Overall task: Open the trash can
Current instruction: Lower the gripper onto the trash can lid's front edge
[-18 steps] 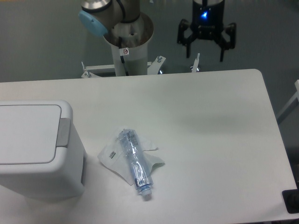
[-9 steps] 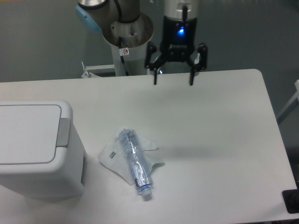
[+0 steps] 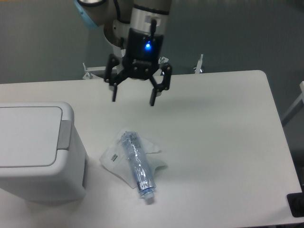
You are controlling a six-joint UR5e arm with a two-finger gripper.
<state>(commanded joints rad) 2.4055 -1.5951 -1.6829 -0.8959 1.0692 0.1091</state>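
The trash can [image 3: 35, 152] is a white boxy bin at the table's left edge. Its flat lid lies shut, and a grey strip [image 3: 65, 135] runs along the lid's right side. My gripper [image 3: 133, 101] hangs open above the table's back middle, fingers pointing down with nothing between them. It is to the right of the bin and well apart from it, above and behind the bottle.
A small clear plastic bottle [image 3: 137, 166] lies on crumpled white paper [image 3: 116, 159] in the table's middle, just right of the bin. The arm's base column [image 3: 121, 40] rises behind the table's far edge. A black object [image 3: 297, 205] sits at the front right corner.
The gripper has travelled left and forward, from beyond the table's far edge on the right to over its back middle. It stayed open. Bin, bottle and paper have not moved.
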